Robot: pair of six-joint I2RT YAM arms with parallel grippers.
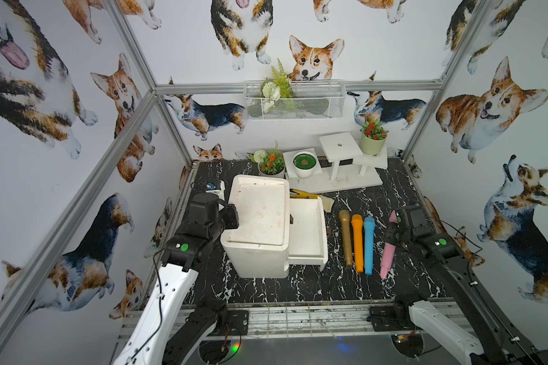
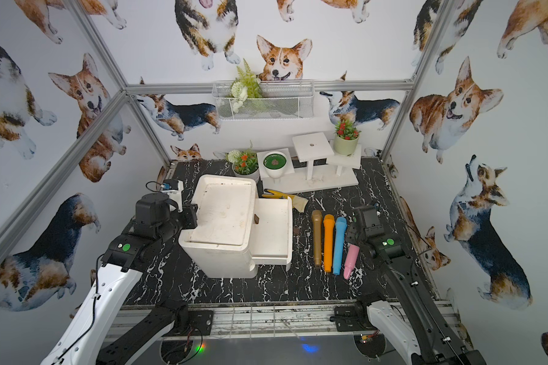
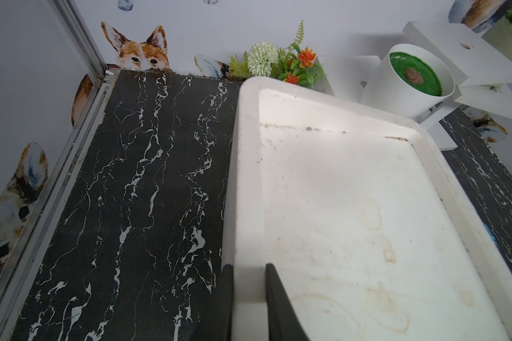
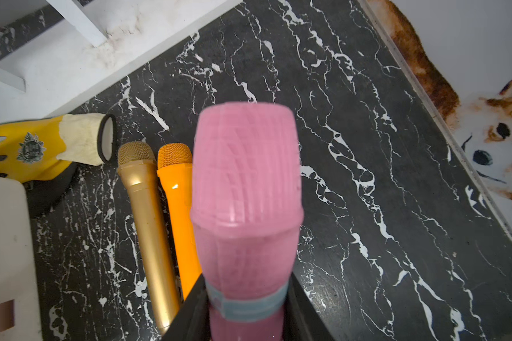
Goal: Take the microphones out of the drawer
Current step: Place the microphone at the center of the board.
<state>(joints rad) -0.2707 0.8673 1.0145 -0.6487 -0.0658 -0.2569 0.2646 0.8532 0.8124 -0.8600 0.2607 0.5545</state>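
One step left, I reckon, the set-down: pink microphone (image 1: 388,252) is out of the open, empty-looking drawer (image 1: 306,224), clamped in my right claw (image 4: 247,307) right of centre beside three others (image 1: 357,243) on the table (image 1: 329,284), left claw (image 3: 249,280) pinching the cabinet (image 1: 260,215) rim.

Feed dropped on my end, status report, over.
Left tool shut on rim of white plastic drawer cabinet. Right tool shut on pink plastic microphone, outside open drawer. Nothing blocking.
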